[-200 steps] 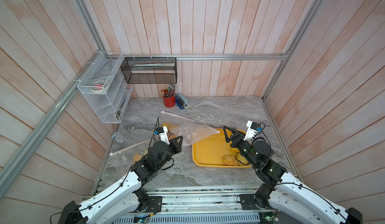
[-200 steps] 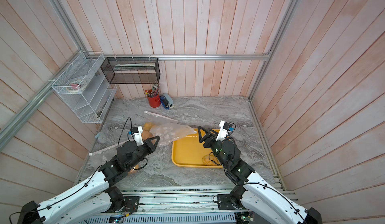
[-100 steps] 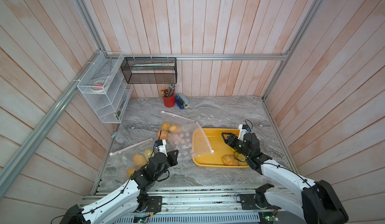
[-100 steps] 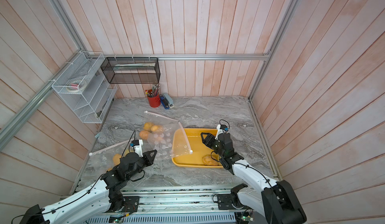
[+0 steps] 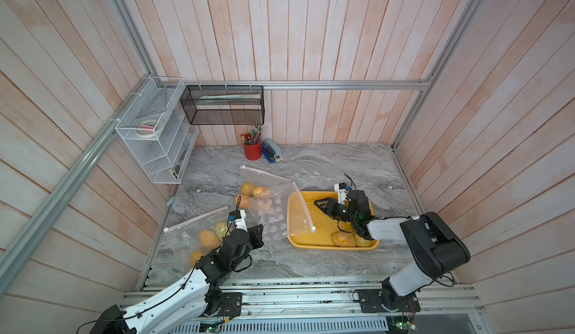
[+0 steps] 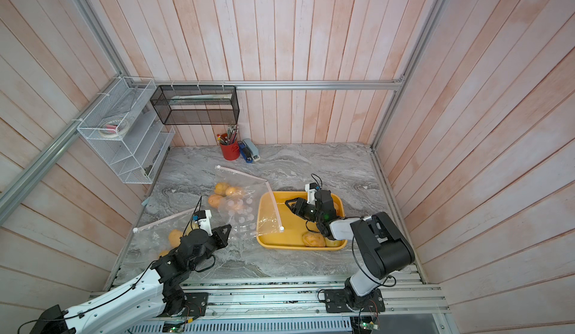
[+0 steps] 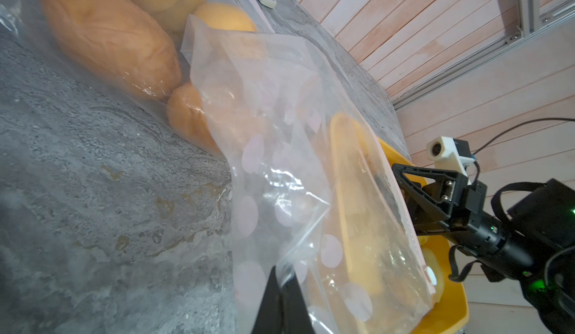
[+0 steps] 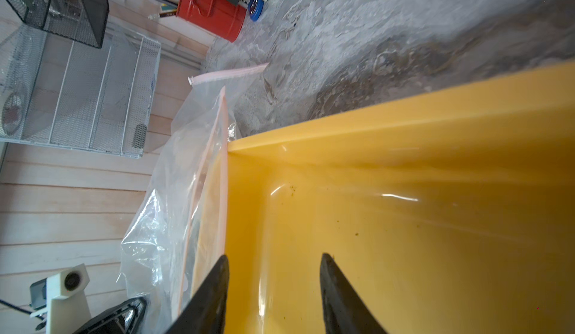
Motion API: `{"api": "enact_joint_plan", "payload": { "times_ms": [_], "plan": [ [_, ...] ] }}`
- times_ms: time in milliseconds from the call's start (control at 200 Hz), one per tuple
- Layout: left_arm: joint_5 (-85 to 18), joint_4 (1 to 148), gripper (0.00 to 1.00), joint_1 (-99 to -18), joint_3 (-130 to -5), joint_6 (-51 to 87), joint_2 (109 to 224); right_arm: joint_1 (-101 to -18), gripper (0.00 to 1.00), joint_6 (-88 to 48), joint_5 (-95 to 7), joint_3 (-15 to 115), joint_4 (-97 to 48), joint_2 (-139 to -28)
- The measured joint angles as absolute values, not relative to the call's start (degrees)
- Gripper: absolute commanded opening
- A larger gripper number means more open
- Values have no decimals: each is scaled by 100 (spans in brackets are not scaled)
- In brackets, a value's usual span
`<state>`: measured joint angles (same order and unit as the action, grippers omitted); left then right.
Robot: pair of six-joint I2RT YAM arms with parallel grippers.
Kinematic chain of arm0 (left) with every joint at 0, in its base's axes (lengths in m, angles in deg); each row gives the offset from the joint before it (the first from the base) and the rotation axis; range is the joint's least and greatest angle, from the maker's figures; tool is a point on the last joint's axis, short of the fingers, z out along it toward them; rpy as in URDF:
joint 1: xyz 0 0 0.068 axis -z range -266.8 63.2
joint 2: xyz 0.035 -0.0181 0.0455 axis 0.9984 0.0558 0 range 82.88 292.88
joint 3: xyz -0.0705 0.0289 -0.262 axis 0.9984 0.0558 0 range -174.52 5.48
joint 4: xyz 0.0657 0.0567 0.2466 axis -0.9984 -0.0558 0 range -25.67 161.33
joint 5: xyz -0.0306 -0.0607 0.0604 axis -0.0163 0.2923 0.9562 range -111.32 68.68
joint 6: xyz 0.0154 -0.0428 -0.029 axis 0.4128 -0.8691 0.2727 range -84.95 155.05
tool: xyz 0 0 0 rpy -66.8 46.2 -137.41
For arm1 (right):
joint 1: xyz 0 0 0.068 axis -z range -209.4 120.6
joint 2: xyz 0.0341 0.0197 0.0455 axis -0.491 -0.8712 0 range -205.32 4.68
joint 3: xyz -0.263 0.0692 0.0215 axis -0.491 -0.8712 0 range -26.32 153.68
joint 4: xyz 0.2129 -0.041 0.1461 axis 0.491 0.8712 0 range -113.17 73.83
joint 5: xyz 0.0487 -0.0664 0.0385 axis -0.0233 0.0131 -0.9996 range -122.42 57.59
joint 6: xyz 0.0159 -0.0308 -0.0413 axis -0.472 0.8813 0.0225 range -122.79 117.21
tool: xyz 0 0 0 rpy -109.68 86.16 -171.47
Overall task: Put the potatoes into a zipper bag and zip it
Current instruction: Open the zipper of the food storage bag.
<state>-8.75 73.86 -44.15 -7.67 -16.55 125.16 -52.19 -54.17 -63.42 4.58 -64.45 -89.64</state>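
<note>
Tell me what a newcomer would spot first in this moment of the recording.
The bright yellow tray sits right of centre on the grey marble table, two potatoes at its near edge. A clear zipper bag drapes over the tray's rim nearest the left arm, its plastic pinched in the shut jaws of the left gripper. The right gripper hovers over the tray, jaws apart and empty.

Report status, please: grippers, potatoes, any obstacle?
Left gripper jaws shut on zipper bag. Right gripper jaws open, empty, over yellow tray. Two potatoes in tray, not yet bagged. Bag mouth lies over tray edge.
</note>
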Motion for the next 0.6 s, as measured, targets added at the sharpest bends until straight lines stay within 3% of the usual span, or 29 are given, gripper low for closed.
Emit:
{"api": "enact_joint_plan", "payload": {
  "times_ms": [600],
  "plan": [
    [-859, 7386, 0, -4415, -767, -1655, 12518, -5394, 42, -5664, -7474, 1028, -7614, -10110]
  ]
}}
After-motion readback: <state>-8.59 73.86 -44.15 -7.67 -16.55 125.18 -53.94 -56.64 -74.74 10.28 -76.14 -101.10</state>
